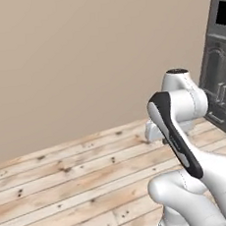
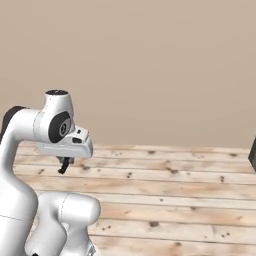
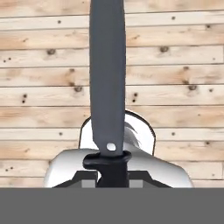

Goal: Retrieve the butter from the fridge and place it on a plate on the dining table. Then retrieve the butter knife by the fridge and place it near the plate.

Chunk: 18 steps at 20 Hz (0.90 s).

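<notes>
In the hand view the butter knife (image 3: 107, 78) has a long grey blade that runs up the middle, over wooden floor planks. Its black handle sits low between the jaws of my gripper (image 3: 112, 177), which is shut on it. From the right base view the gripper (image 2: 64, 166) hangs under the white hand, pointing down at the floor, with a dark tip showing below it. In the left base view the arm's own links cover the hand. The butter, fridge, plate and dining table are out of view.
A plain beige wall (image 1: 79, 59) stands ahead, with light wooden floor (image 2: 165, 200) before it. Dark panelled cabinets (image 1: 223, 83) rise at the right edge of the left base view. A dark corner (image 2: 253, 156) shows at the right edge of the right base view.
</notes>
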Available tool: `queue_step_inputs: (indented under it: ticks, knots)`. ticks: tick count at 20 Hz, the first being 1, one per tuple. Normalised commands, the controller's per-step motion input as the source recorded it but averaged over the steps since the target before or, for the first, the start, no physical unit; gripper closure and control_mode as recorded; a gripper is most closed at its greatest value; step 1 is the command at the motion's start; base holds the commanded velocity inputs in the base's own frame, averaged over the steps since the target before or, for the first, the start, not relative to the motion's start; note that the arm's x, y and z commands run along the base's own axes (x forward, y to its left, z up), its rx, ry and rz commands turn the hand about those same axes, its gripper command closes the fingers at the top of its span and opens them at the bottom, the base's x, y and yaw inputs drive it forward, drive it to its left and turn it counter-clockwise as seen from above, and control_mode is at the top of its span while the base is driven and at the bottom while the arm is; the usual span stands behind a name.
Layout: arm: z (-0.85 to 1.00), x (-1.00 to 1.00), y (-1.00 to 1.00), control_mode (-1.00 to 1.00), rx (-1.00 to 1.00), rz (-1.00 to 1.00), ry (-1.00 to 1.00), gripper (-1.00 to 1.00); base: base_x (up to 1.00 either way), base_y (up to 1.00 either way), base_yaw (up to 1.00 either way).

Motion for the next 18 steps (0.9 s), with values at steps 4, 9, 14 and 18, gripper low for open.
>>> queue_step_inputs:
  ticks: [4,9,14,18]
  knots:
    - [0.00,0.00,0.00,1.00,0.00,0.00,0.00,1.00,1.00,0.53,0.21]
    - [0.00,0.00,0.00,1.00,0.00,0.00,0.00,1.00,1.00,0.39,0.46]
    - [0.00,0.00,0.00,1.00,0.00,0.00,0.00,1.00,0.89,0.00,0.70]
    - [0.00,0.00,0.00,1.00,0.00,0.00,0.00,1.00,0.74,0.00,0.79]
